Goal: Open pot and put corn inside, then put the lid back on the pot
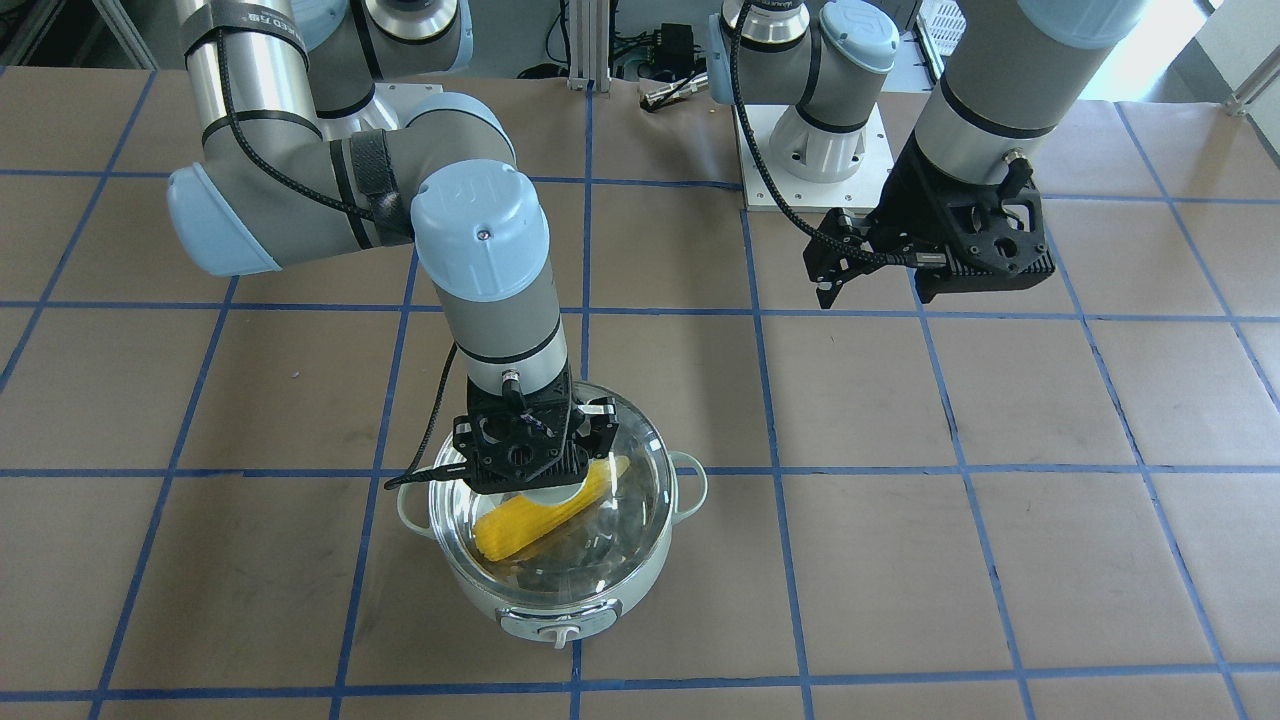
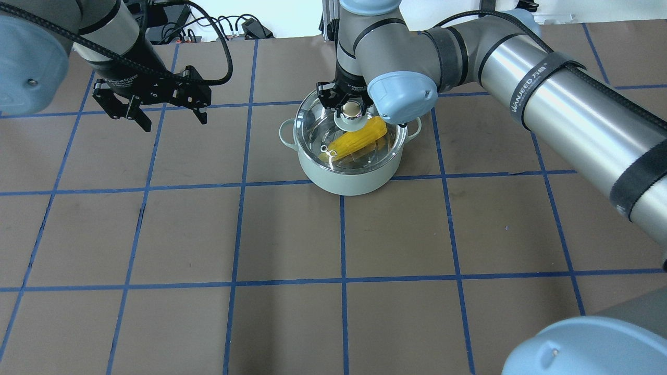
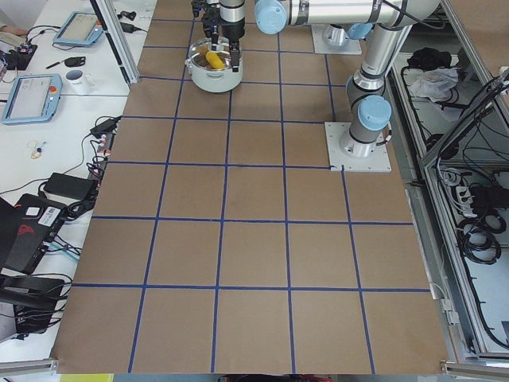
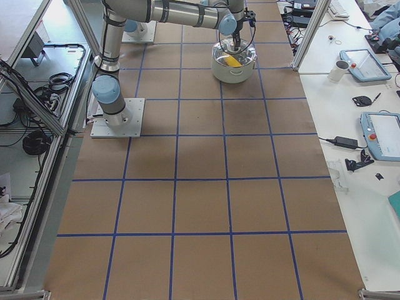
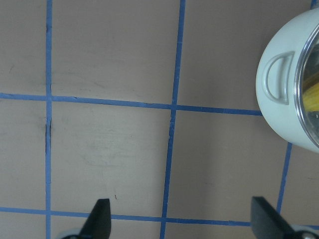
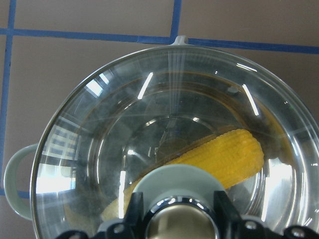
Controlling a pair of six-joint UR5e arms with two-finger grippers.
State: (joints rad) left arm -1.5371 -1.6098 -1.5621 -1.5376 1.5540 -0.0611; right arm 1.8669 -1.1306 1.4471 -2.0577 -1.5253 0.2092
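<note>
The pale mint pot [image 1: 560,600] stands on the table with the yellow corn [image 1: 530,520] lying inside it. The clear glass lid [image 1: 630,510] sits on the pot's rim. My right gripper [image 2: 351,109] reaches straight down over the pot, its fingers closed on the lid's centre knob. In the right wrist view the corn [image 6: 234,159] shows through the lid [image 6: 149,99], and the knob sits between my fingers [image 6: 133,211]. My left gripper [image 2: 167,117] is open and empty above bare table, off to the pot's side. The pot's handle [image 5: 276,79] shows in the left wrist view.
The table is brown paper with a blue tape grid [image 2: 341,234]. The left arm's base plate [image 1: 815,150] stands at the robot's side of the table. A bench with tablets and cables runs along the table's side opposite the robot.
</note>
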